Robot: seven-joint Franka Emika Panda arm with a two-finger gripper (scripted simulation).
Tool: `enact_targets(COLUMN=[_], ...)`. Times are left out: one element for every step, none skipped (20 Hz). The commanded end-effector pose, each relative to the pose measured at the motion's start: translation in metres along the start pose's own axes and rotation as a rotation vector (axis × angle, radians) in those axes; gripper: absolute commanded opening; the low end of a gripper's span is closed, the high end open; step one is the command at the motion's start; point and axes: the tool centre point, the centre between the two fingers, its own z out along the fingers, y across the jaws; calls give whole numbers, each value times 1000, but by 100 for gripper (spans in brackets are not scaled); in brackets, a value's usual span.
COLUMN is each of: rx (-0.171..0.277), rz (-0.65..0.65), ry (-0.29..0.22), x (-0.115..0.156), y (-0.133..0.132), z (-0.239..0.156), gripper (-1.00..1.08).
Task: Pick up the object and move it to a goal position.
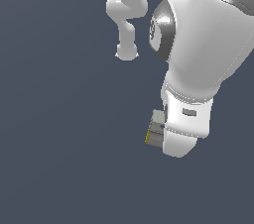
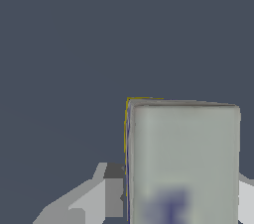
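Matt, smooth carton [image 2: 183,158]; glossy white plastic arm [image 1: 203,44].

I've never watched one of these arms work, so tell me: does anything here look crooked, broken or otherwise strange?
Nothing stands out. The small carton sits squarely between the gripper fingers, its faces whole and undented. In the exterior view it is mostly hidden behind the arm's white hand, with only one yellow-edged corner showing.

Pale carton [image 2: 183,161], yellow edging, blue mark

flat dark blue-grey ground [image 1: 59,158], plain, unmarked
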Motion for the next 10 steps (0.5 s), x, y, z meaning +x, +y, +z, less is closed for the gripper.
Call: enact_targets(rx=[0,0,0,0,0,0,0,0,0,0], rz=[0,0,0,0,0,0,0,0,0,0], ry=[0,0,0,0,0,0,0,0,0,0], x=[2,3,3,4,4,4,4,5,5,5], y=[3,4,4,5,5,6,6,6,6,6], z=[-2,-2,-3,-3,-4,-4,-4,-4,-4,-4], gripper=[-100,-100,-100,-100,-100,-100,-100,-100,-100,-100])
